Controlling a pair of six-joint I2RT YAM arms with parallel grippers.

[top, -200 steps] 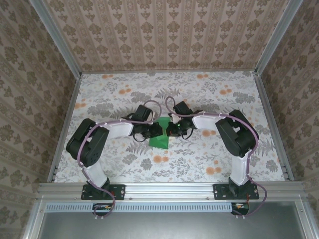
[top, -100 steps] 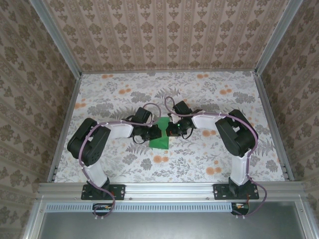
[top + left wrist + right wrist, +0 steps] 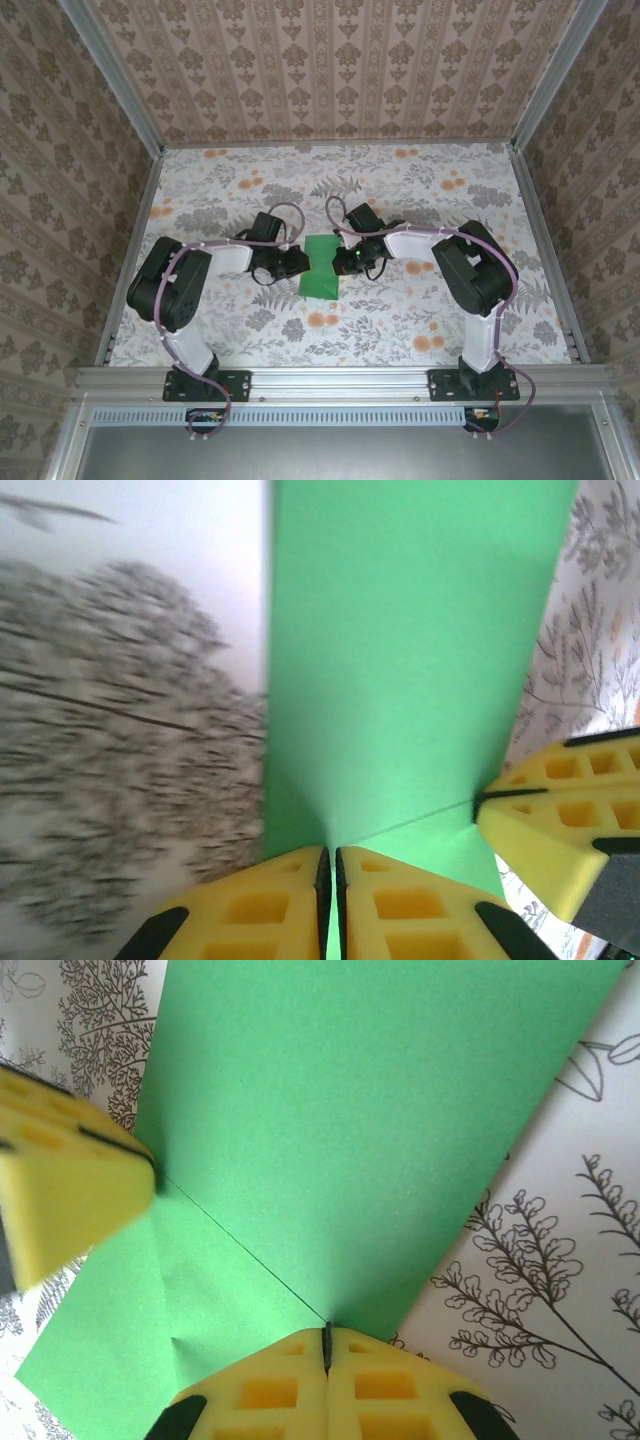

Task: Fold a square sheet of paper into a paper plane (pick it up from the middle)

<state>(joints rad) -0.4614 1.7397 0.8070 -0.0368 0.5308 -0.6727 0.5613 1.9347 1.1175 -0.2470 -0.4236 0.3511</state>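
Pinching the square sheet of paper [image 3: 320,280] from both sides is the step in hand, judged to be the setting of the centre fold.

Top external view: the sheet sits near the middle of the table [image 3: 430,200], slightly toward its near edge. The left gripper [image 3: 302,262] and the right gripper [image 3: 343,262] meet it from opposite sides, and the green outline narrows to a waist between them. Its long axis runs from the far edge toward the near edge, with the wider end facing the near edge.

Left wrist view: the left gripper's jaws are nearly closed at the sheet's edge, with paper in the gap. The sheet extends away from them above the table, and a yellow finger of the right gripper touches the opposite edge.

Right wrist view: the right gripper's jaws are clamped on the sheet. A straight crease [image 3: 240,1250] runs from this pinch to the left gripper.

To do the step well, hold both pinches on the crease line and move the two arms evenly. Avoid pulling them apart, which could tear the paper or skew the fold.
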